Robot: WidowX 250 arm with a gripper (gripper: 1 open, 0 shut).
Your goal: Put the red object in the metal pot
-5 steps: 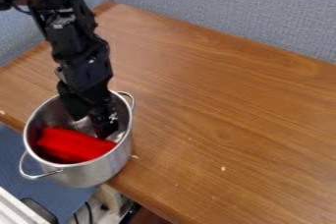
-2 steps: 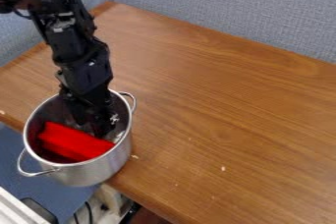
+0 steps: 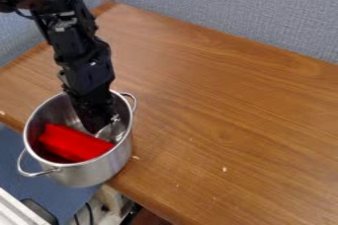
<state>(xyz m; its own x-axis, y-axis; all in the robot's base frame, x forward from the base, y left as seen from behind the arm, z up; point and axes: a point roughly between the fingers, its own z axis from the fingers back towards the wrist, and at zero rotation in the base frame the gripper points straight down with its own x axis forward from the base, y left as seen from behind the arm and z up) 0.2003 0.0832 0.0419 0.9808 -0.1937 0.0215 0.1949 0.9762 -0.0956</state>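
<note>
- Only one view to work from: a camera looking down across the wooden counter [image 3: 224, 81] from its near corner.
- Metal pot [image 3: 103, 166] stands at the near-left edge of the counter, upright, one loop handle sticking out toward the lower left.
- Red object [image 3: 69, 143] lies inside the pot, flat-ish against the left half of the bottom, well below the rim. It sits apart from the pincer; no contact visible between them.
- Black arm comes down from the upper left, pointing straight into the pot. Pincer [image 3: 101, 123] is inside the rim, on the right side of the pot's interior, just beside the red object.
- Change over the last second: the fingers stood spread a moment ago; now they read as drawn together with nothing between them. The arm itself has not shifted, nor has the red object.
- My reading: the piece was already let go and resting in the pot before the fingers shut, so the closing is an empty one, not a fresh grab.
- Judgement on progress: the task's goal looks met. What remains, probably, is lifting the arm clear without knocking the rim.
</note>
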